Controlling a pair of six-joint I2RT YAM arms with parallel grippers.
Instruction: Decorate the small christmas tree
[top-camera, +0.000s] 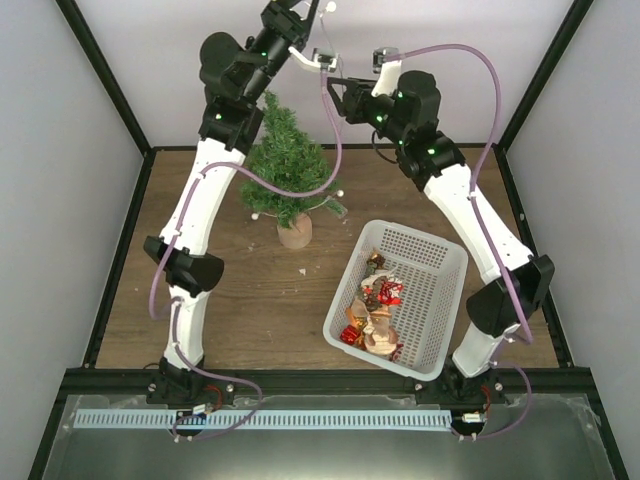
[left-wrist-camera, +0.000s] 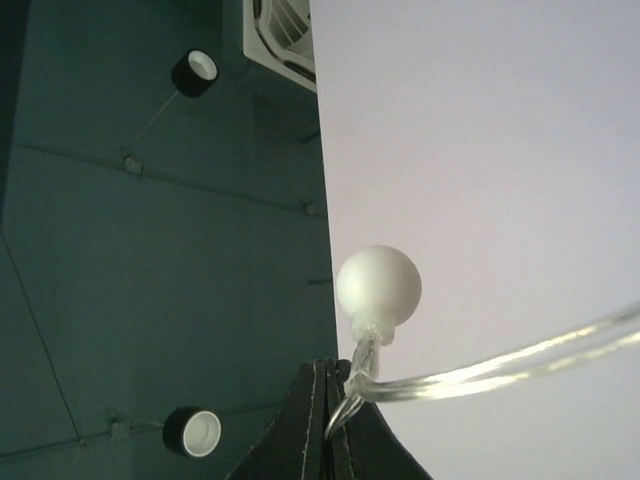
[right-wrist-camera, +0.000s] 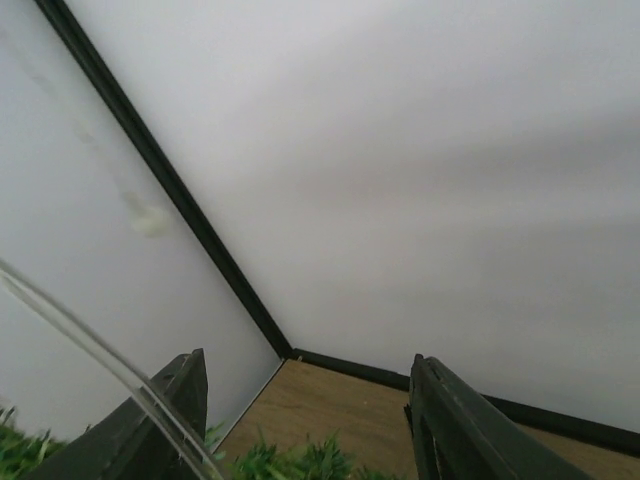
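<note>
The small christmas tree (top-camera: 284, 158) stands on its tan base (top-camera: 294, 232) at the back of the wooden table. A clear string-light wire (top-camera: 325, 120) with white ball bulbs loops round the tree and rises to my left gripper (top-camera: 303, 18), held high above the tree. In the left wrist view that gripper (left-wrist-camera: 336, 378) is shut on the wire just below a white bulb (left-wrist-camera: 378, 284). My right gripper (top-camera: 336, 97) is open and empty beside the hanging wire. In the right wrist view (right-wrist-camera: 310, 405) the wire (right-wrist-camera: 80, 335) crosses its left finger (right-wrist-camera: 172, 412), with the tree top (right-wrist-camera: 300, 465) below.
A white plastic basket (top-camera: 445, 262) holding several ornaments (top-camera: 375, 310) sits at the right front of the table. Two bulbs (top-camera: 254, 214) hang low beside the tree. Black frame posts and white walls enclose the table.
</note>
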